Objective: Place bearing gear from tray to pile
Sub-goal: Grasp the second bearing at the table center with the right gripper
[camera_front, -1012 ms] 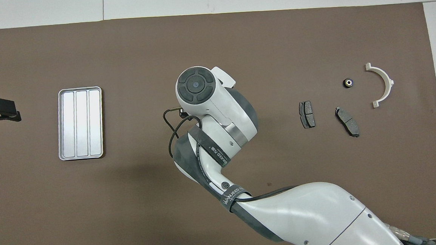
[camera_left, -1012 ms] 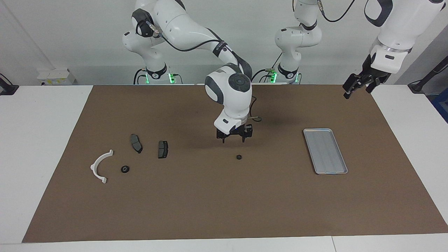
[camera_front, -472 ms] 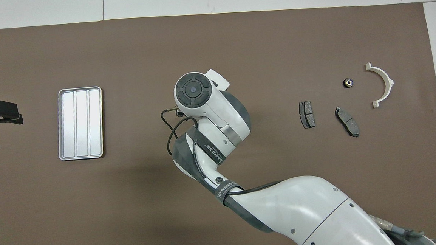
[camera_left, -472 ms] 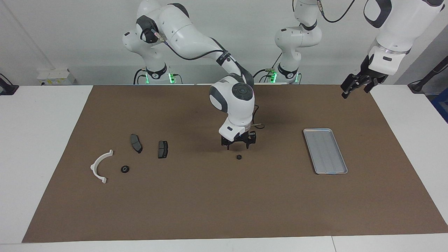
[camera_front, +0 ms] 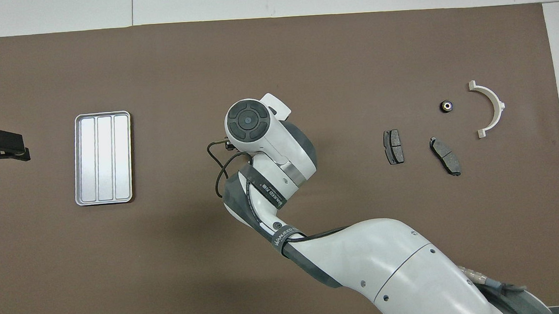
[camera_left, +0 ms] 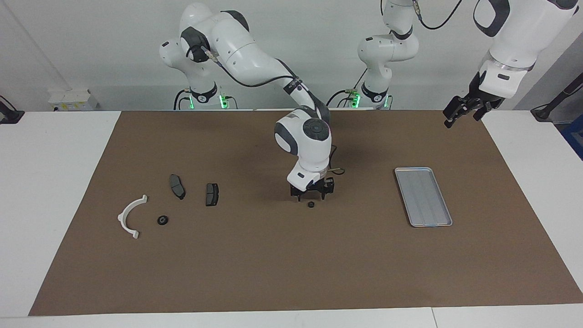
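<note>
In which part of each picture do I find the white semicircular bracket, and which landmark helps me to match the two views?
Facing view: the white bracket lies low at the picture's left edge of the brown mat.
Overhead view: the white bracket lies high at the picture's right edge of the mat.
Shared landmark: the small black gear lies beside the bracket's open side in both views.

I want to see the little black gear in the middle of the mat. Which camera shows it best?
The facing view. The gear lies on the mat just under the open right gripper. In the overhead view the right arm covers it, so it doesn't show.
</note>
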